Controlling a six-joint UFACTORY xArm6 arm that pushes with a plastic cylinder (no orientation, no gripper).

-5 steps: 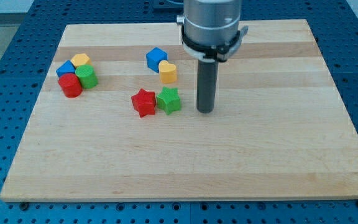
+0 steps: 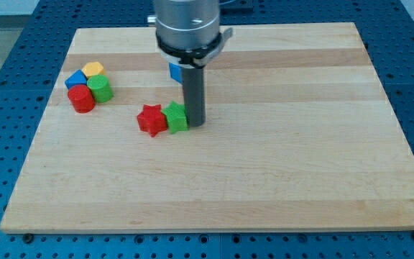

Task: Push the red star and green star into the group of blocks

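Observation:
The red star [image 2: 150, 119] and the green star [image 2: 176, 116] lie side by side near the middle of the wooden board [image 2: 279, 165], touching. My tip [image 2: 195, 122] presses against the green star's right side. The group of blocks sits at the view's upper left: a blue block [image 2: 75, 78], a yellow block [image 2: 93, 70], a green cylinder [image 2: 100, 88] and a red cylinder [image 2: 82, 98]. A blue block [image 2: 175, 70] shows partly behind the rod; the yellow heart seen earlier is hidden by it.
The board lies on a blue perforated table [image 2: 13, 43]. The arm's grey body [image 2: 186, 25] hangs over the board's top middle.
My tip has moved left and reached the green star. Both stars have slid left by a small amount. The rod now covers the yellow heart.

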